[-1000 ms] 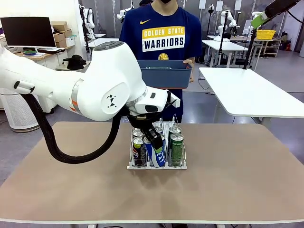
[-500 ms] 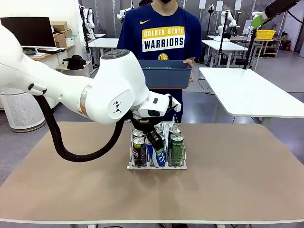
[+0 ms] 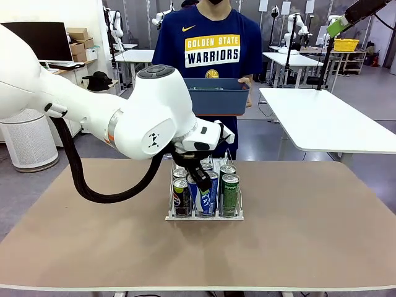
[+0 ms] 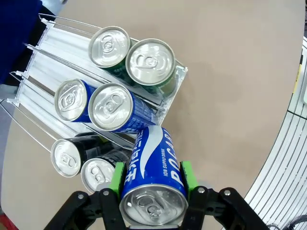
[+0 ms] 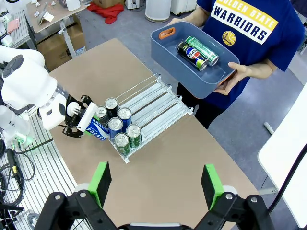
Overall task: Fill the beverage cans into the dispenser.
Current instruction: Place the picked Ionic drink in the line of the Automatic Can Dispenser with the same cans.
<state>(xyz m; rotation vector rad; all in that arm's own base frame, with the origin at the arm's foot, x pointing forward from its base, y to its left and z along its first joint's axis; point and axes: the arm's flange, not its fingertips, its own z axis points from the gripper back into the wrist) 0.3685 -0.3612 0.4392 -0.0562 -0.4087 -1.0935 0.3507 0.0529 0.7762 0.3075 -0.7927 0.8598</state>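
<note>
Six cans (image 4: pixel 111 108) crowd the dispenser (image 4: pixel 43 45) front; a person (image 5: pixel 249 28) holds a bin (image 5: pixel 177 67) beyond. We see the left end effector (image 4: pixel 152 178) clamped on a tilted blue can (image 4: pixel 153 163) at the middle lane's front; the right end effector (image 5: pixel 157 183) is spread apart.

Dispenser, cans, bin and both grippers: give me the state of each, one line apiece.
Dispenser: partly filled, front of every lane occupied.
Loaded cans: six, upright.
Blue can: tilted, at the middle lane's front end.
Left gripper: shut on the blue can.
Right gripper: open, holding nothing.
Bin: held by the person, two spare cans lying inside.
</note>
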